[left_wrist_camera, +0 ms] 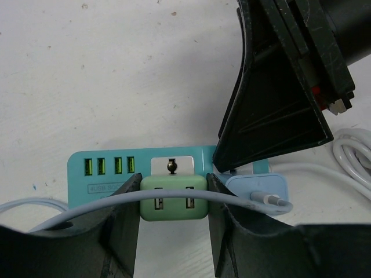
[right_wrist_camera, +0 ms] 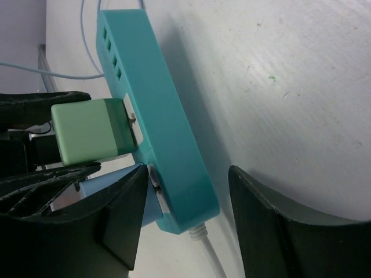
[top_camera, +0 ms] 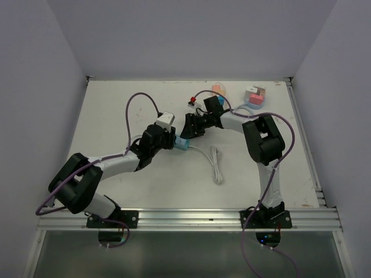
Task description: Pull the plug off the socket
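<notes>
A teal socket strip (left_wrist_camera: 110,168) (right_wrist_camera: 168,133) (top_camera: 182,143) lies mid-table. A pale green plug (left_wrist_camera: 173,198) (right_wrist_camera: 93,130) sits in its white outlet, and a metal prong shows in a thin gap between plug and strip. My left gripper (left_wrist_camera: 173,220) is shut on the green plug, one finger on each side. A light blue plug (left_wrist_camera: 255,188) with a cable sits beside it. My right gripper (right_wrist_camera: 185,220) is open and straddles the strip's cord end. One of its fingers (right_wrist_camera: 116,220) is against the blue plug; the other stands clear of the strip.
The strip's white cord (top_camera: 215,165) lies coiled to the right of it. A light blue cable (left_wrist_camera: 87,205) crosses in front of the green plug. Coloured blocks (top_camera: 255,95) and a pink piece (top_camera: 219,90) sit at the back right. Walls close in the table's sides.
</notes>
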Available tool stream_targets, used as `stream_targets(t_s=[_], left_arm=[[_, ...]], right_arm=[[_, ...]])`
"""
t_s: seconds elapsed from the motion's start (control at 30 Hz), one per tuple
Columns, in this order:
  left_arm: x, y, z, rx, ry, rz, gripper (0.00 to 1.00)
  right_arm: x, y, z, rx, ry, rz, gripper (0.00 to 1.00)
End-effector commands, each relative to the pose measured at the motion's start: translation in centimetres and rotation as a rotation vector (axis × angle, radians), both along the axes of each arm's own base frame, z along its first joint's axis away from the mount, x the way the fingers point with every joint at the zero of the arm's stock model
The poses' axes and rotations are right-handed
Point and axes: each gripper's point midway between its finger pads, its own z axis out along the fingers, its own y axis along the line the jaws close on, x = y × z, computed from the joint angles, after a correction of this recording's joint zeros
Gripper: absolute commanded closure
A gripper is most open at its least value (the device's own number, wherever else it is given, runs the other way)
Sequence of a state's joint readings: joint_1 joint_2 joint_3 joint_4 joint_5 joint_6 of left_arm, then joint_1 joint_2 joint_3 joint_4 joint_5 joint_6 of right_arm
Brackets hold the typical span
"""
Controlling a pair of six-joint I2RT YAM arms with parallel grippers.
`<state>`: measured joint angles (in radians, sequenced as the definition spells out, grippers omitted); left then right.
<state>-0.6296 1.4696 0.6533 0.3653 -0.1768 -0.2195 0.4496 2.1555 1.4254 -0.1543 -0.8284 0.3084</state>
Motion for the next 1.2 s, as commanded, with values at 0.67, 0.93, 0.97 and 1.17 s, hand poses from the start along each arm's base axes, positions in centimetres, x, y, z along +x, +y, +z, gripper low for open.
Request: stream_targets(t_s=[0.67, 0.93, 0.97, 1.17], left_arm=[[0.7, -1.1, 7.5, -0.182, -0.251, -0.034, 1.0], [0.4, -0.2, 8.7, -0.193, -0.262, -0.004, 1.0], [0.3, -0.2, 8.6, -0.19, -0.253, -0.003, 1.0], [-0.9, 0.5, 6.5, -0.163, -0.112, 0.033, 1.0]], right_arm=[[-0.8, 0.7, 0.1, 0.003, 0.005, 0.064, 1.0], [0.2, -0.5, -1.9, -0.092, -0.021, 0.012, 1.0], [0.3, -0.6, -2.1, -0.097, -0.017, 0.006, 1.0], [2.4, -2.8, -2.3, -0.089, -0.004, -0.129, 1.0]])
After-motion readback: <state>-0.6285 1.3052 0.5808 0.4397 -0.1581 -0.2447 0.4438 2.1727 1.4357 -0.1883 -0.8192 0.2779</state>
